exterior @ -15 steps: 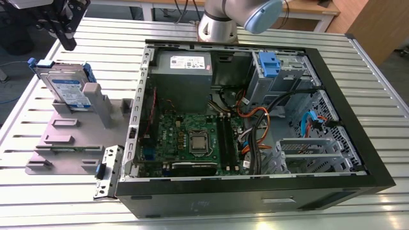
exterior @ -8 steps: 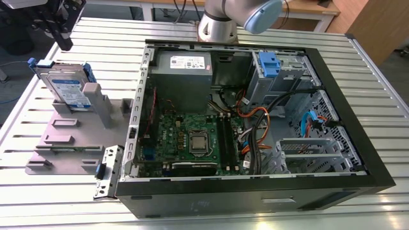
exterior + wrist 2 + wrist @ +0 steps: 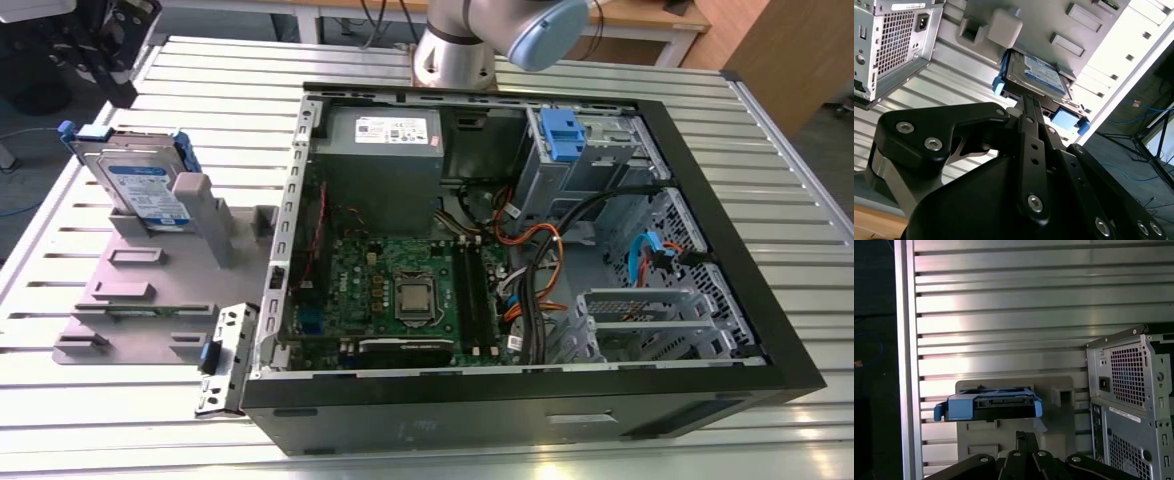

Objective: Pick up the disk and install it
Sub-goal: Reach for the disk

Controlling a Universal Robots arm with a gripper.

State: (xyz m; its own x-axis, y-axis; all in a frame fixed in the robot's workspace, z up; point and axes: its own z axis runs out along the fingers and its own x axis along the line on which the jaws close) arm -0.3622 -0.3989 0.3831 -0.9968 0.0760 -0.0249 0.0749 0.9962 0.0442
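1. Exterior view: found the disk standing on edge, leaning slightly, in a grey fixture on the slatted metal surface. Placed it at the exterior view's left of the open computer case, apart from it.
2. Same view: saw the arm beyond the case's far wall. Noted inside the case a grey power supply, a green motherboard and a blue-latched drive cage. Noted also a small metal part propped against the case's outer wall, just beside the fixture.
3. Second wrist view: saw the tool pressed together with nothing pinched, aimed toward the disk but not touching it. Found the disk seated in the fixture, label showing, blue frame around its edges. Saw the case's perforated rear panel off to one side.
4. First wrist view: saw the disk end-on, blue frame around its connector edge, upright in the fixture on the surface. Saw the tool with its black links and joined tip, clear of the disk, and the case's rear beside the fixture.
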